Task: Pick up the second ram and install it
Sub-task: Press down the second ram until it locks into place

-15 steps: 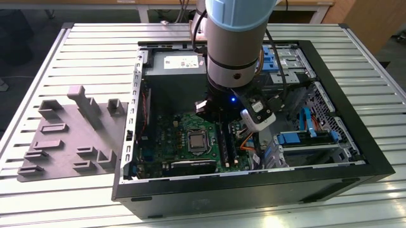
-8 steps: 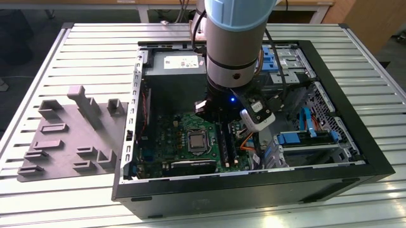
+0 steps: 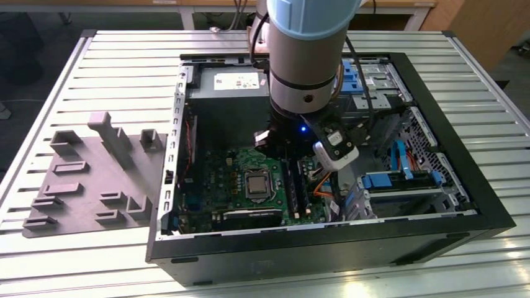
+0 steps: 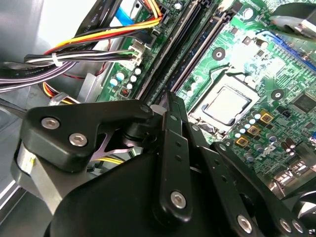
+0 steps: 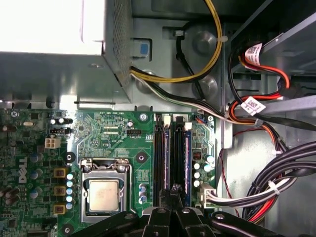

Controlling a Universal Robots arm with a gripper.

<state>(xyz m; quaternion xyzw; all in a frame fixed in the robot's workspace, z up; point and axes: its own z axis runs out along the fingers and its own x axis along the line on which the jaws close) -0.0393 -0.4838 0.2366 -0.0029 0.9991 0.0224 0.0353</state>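
Observation:
The second ram (image 5: 177, 153) shows edge-on as a dark narrow strip in line with the memory slots (image 5: 165, 153) of the green motherboard, running out from my fingertips. My gripper (image 5: 174, 190) is shut on nothing, jaws nearly together, right over the slots beside the processor socket (image 5: 103, 195). In the second wrist view the gripper (image 4: 170, 98) points down at the same slots (image 4: 197, 44). In the exterior view the arm (image 3: 306, 74) reaches down into the open computer case, and the gripper shows below its wrist; the slots (image 3: 298, 186) lie just below.
Bundled cables (image 5: 276, 187) run close beside the slots. The power supply box (image 5: 54, 29) is beyond the board. Blue drive bays (image 3: 398, 186) fill the case's side at the exterior view's right. A grey fixture plate (image 3: 91, 174) lies outside the case at the exterior view's left.

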